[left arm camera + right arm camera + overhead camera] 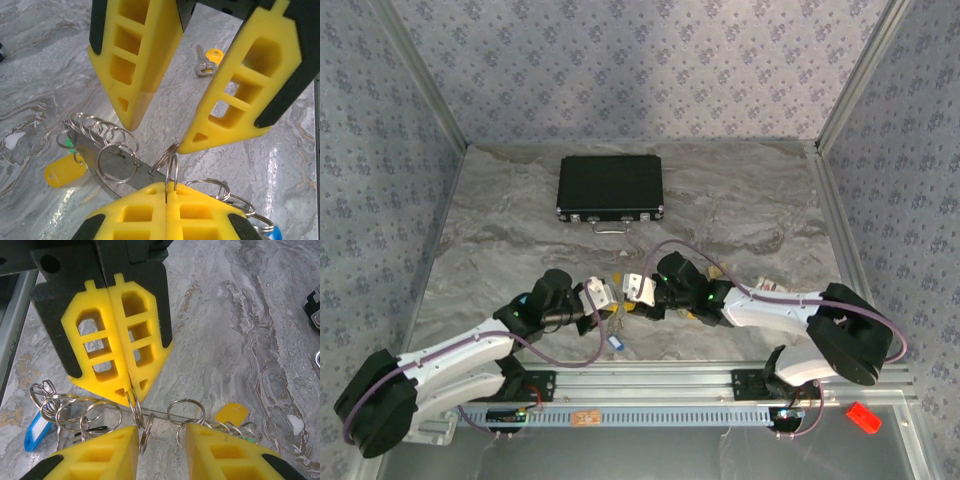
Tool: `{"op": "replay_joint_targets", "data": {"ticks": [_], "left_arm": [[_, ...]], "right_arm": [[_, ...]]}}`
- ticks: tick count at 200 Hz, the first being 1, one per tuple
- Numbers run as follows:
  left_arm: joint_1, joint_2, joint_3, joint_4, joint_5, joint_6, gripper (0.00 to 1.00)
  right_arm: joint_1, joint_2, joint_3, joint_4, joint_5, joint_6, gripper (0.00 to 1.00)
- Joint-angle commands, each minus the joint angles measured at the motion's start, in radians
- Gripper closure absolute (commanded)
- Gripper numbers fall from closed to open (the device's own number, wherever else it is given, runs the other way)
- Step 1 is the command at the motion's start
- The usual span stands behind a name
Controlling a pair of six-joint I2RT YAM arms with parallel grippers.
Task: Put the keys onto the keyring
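The keyring point(115, 162) is a thin silvery strip strung with several split rings, held up above the marble table between both grippers. It carries a yellow tag point(64, 170), a green tag point(67, 143) and a blue tag point(37, 432). My left gripper point(167, 189) is shut on one upright split ring point(171, 165) of the keyring. My right gripper point(160, 450) is open, its fingers point(102, 455) straddling the strip, with another split ring point(148, 432) hanging in the gap. One key point(206, 60) with a yellow head lies flat on the table beyond the right gripper point(159, 135). From above, both grippers meet over the keyring point(620, 318).
A shut black case point(611, 188) lies at the back of the table, and its edge point(314, 305) is at the right in the right wrist view. A small red object point(863, 415) sits beyond the front rail. Patterned walls enclose the table.
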Motion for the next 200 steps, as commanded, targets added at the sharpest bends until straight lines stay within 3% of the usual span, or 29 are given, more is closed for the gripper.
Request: {"op": "replay_joint_targets", "data": {"ticks": [1, 69, 119, 200], "left_arm": [[-0.007, -0.007, 0.038, -0.012, -0.002, -0.018, 1.00], [-0.009, -0.012, 0.038, 0.008, 0.003, -0.018, 1.00], [-0.008, -0.011, 0.033, 0.027, 0.020, -0.013, 1.00], [-0.007, -0.009, 0.037, 0.042, 0.040, -0.007, 1.00]], "right_arm": [[0.011, -0.007, 0.017, 0.002, -0.025, -0.013, 0.69], [0.023, 0.035, 0.027, 0.021, -0.058, -0.010, 0.71], [0.024, 0.056, 0.046, 0.038, -0.078, -0.007, 0.78], [0.020, 0.078, 0.046, 0.035, -0.074, -0.017, 0.77]]}}
